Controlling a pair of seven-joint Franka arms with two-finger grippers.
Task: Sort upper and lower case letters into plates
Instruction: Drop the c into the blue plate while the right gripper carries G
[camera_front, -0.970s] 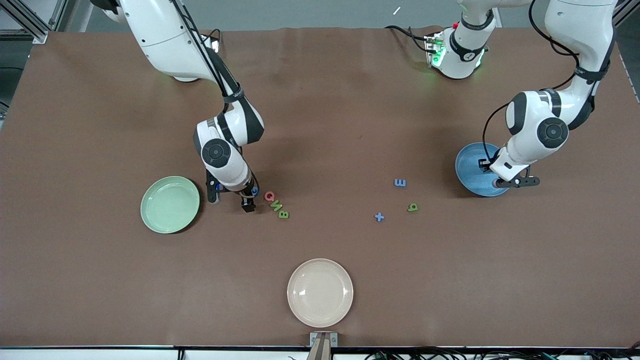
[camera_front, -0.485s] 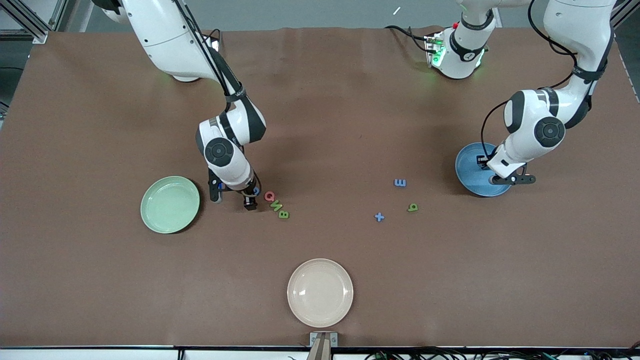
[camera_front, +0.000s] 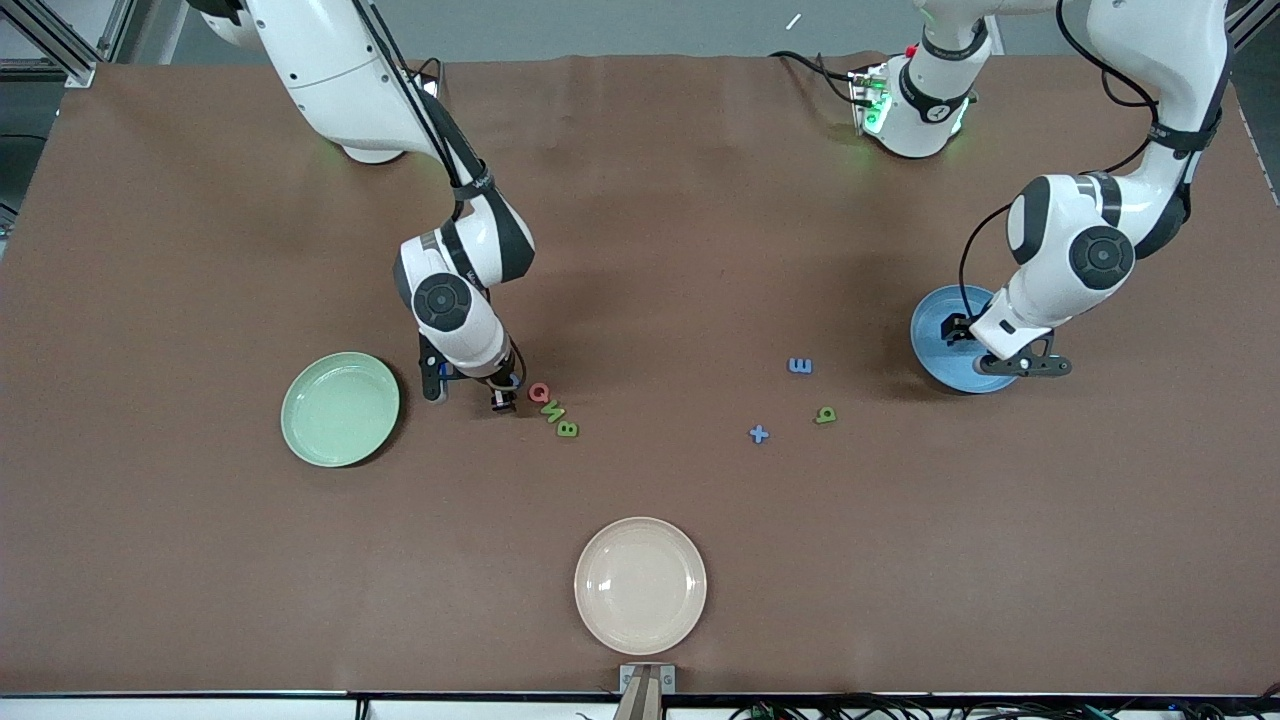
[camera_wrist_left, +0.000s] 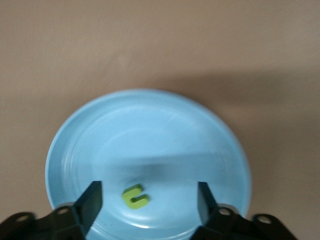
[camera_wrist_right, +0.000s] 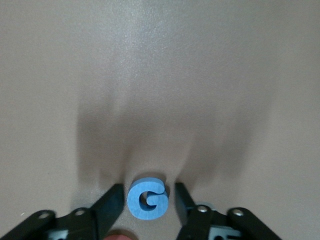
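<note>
Only the right wrist view shows the blue G (camera_wrist_right: 147, 199) between the right end effector's (camera_front: 503, 390) fingers, which flank it closely; whether they touch it I cannot tell. Only the left wrist view shows a green piece (camera_wrist_left: 135, 196) in the blue plate (camera_front: 932, 352), under the left end effector's (camera_wrist_left: 149, 200) wide-apart fingers. Five more letters lie on the table (camera_front: 640, 250), between the green plate (camera_front: 340, 408) and the blue one; the beige plate (camera_front: 640, 585) lies nearest the camera.

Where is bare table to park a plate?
Open table lies between the pale green plate and cream plate, and between the Q, W, B letters and the blue m. Crowded by the right end effector around the blue G.
</note>
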